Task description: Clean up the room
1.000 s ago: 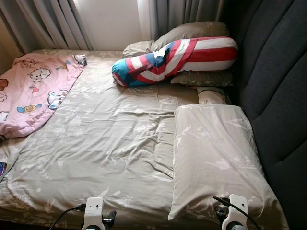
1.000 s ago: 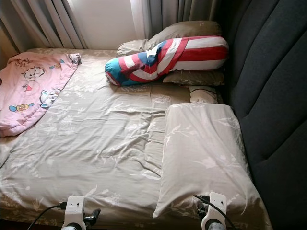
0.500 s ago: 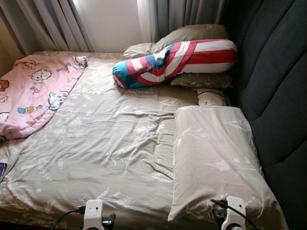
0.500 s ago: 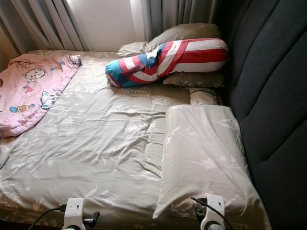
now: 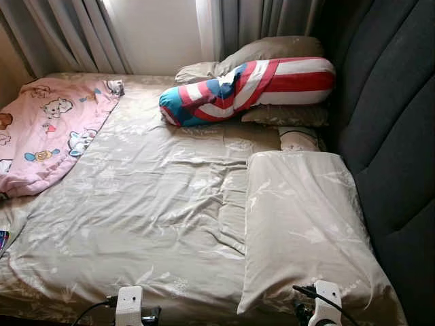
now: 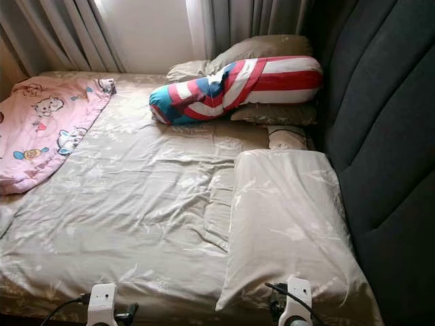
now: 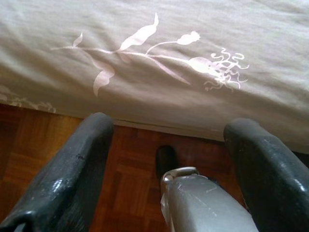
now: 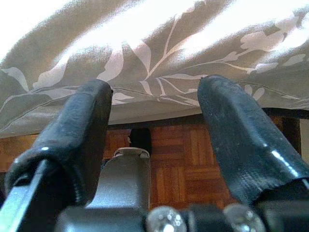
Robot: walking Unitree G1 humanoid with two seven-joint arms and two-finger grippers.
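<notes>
Okay, I'm parked at the long side of the bed (image 5: 156,224), both arms low. Left gripper (image 7: 164,159) has its fingers spread with nothing between them, pointing at the sheet edge (image 7: 145,92) just ahead, wood floor (image 7: 130,169) under it. Right gripper (image 8: 154,140) is likewise spread and empty, with the near corner of the flat pillow (image 5: 306,224) hanging just above and ahead of its tips.

My read on tidy-up targets: the pink blanket (image 5: 47,132) is bunched well ahead and off to the left gripper's outer side. It should be soft, light and floppy; it'll sag and drag, so I'd pinch an edge or corner, ideally one with each gripper. The flat pillow is squashy and light; I'd grab the near corner seam. The striped bolster (image 5: 251,85) lies far ahead of the right gripper, stacked across two pillows (image 5: 272,51). It's bulky and round, likely to slip from a narrow pinch, so take the end fabric.

In the way: the dark headboard (image 5: 387,122) close along the right arm's outer side, curtains (image 5: 61,34) far ahead. A small item (image 5: 3,239) sits at the left edge; I can't identify it.
</notes>
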